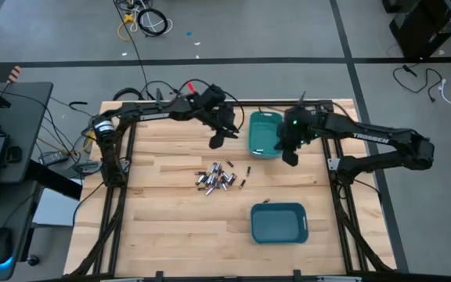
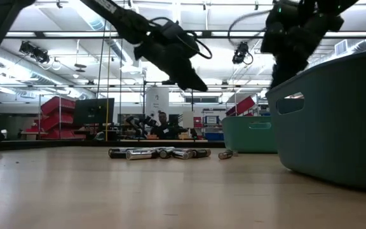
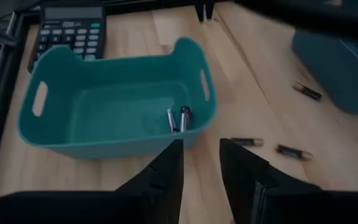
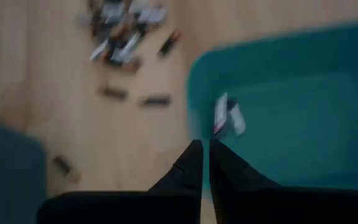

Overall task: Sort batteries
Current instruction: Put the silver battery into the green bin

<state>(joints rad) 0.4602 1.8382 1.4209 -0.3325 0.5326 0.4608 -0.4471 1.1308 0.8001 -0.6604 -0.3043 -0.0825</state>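
Many batteries [image 1: 215,178] piled mid-table, few strays near; two in far teal bin [image 1: 265,134]. Cells small, stiff, smooth, prone to roll; pinch across mid-body. Left gripper [image 1: 218,135] raised beside far bin, jaws part open, empty. Right gripper [image 1: 290,154] raised over bin's other edge, jaws closed, empty.

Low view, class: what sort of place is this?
Probably a robotics lab or workshop: a wooden table with batteries and teal bins, red shelving and ceiling strip lights behind.

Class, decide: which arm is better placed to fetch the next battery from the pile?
Probably the left: its pincer is open and nearer the battery pile; the right pincer is shut beside the far bin.
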